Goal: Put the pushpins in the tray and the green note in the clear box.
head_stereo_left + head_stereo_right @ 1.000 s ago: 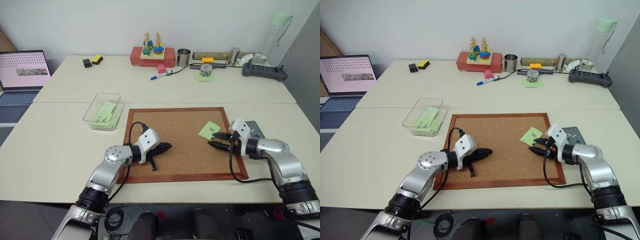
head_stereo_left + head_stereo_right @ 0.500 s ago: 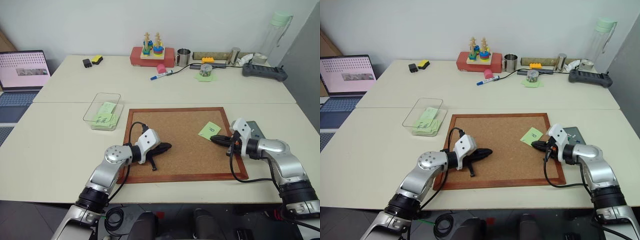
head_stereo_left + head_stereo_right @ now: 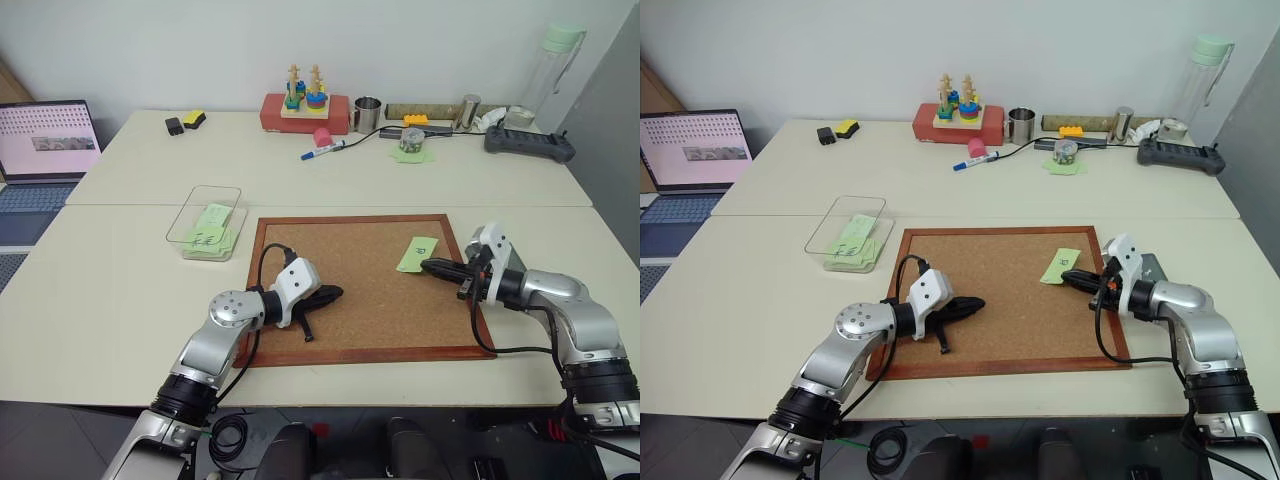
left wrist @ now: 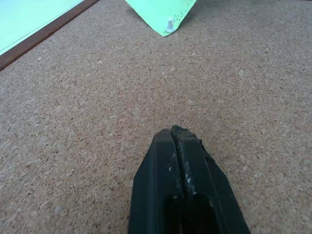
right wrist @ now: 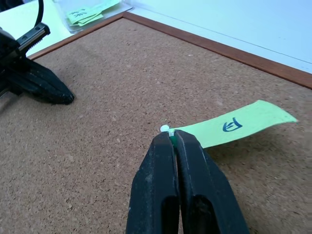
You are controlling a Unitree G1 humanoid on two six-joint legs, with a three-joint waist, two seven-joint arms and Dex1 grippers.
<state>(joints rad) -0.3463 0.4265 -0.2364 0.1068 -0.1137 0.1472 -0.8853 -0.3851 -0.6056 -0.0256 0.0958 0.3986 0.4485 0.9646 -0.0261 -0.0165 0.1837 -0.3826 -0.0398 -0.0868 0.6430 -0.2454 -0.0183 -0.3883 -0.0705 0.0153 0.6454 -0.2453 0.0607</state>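
The green note (image 3: 417, 253) with one dark mark lies at the right of the corkboard (image 3: 350, 300), one corner lifted. My right gripper (image 5: 173, 137) is shut on that corner, and a white pushpin (image 5: 165, 128) sticks out just past its tips. The dark grey tray (image 3: 511, 256) sits by the board's right edge, partly hidden behind my right wrist. At the board's left, my left gripper (image 3: 335, 292) rests shut with nothing in it. The clear box (image 3: 207, 222) stands off the board's far left corner and holds other green notes.
A laptop (image 3: 45, 140) stands at the far left. Along the back of the table are a red box with a stacking toy (image 3: 305, 110), a metal cup (image 3: 367, 113), a marker (image 3: 322, 151), a bottle (image 3: 550, 70) and a black controller (image 3: 530, 145).
My right gripper went from open to shut at the note's corner, then rose a little, tilting the note up off the board. The left arm stayed still.
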